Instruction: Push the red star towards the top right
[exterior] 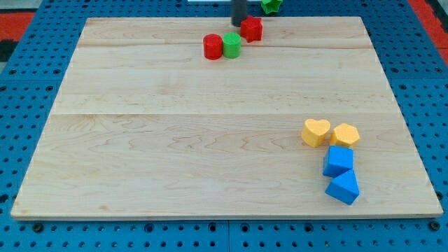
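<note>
No fingers here: my tip (239, 23) stood at the table's top edge, touching the red star (252, 29) on its left. The star remained well short of the top-right corner.

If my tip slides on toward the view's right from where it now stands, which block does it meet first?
Probably the red star: my tip stands just left of it, seemingly touching. Depth is unclear.

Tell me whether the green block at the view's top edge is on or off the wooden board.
Off. The green block lies beyond the wooden board's top edge, above the red star, partly cropped by the frame. My tip sits just left of the star.
</note>
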You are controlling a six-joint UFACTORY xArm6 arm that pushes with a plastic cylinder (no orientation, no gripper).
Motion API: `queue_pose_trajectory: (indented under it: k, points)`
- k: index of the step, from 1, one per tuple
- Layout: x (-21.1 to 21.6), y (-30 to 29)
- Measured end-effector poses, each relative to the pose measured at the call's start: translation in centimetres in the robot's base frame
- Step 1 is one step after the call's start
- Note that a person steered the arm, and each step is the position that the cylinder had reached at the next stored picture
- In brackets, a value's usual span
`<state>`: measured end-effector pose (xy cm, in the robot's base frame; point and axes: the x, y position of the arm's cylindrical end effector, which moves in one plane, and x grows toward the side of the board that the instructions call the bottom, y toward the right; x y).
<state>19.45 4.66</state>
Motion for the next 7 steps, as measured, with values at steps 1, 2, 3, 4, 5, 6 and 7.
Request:
queue_pose_trajectory:
  k: [1, 2, 3, 4, 5, 6, 7]
  points:
    - [0.0, 1.8]
    - [0.9, -3.1]
    - [3.2, -3.9]
    - [2.4, 1.0]
    - [1.2, 5.4]
    - [1.2, 6.8]
    - [1.3, 7.1]
